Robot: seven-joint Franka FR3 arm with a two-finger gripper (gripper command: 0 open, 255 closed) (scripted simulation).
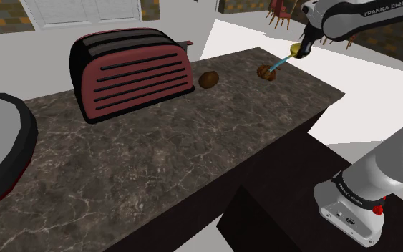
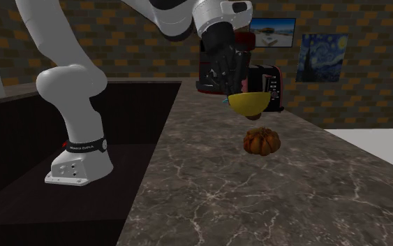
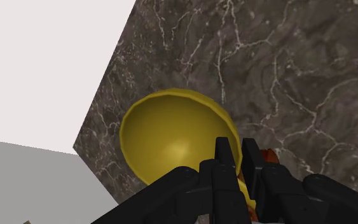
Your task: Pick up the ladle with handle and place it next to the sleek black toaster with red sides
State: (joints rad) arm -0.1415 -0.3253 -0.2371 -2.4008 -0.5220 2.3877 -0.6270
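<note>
Counter (image 3: 285, 63), dark-veined, lies under pincer (image 3: 234, 149) clasping ladle (image 3: 171, 137), brick walls (image 2: 118, 42) behind.

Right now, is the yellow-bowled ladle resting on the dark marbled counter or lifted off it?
Lifted: the yellow-bowled ladle hangs clasped in the black gripper, clear above the dark marbled counter.

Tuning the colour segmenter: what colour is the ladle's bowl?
Yellow. The ladle shows best in the wrist view.
</note>
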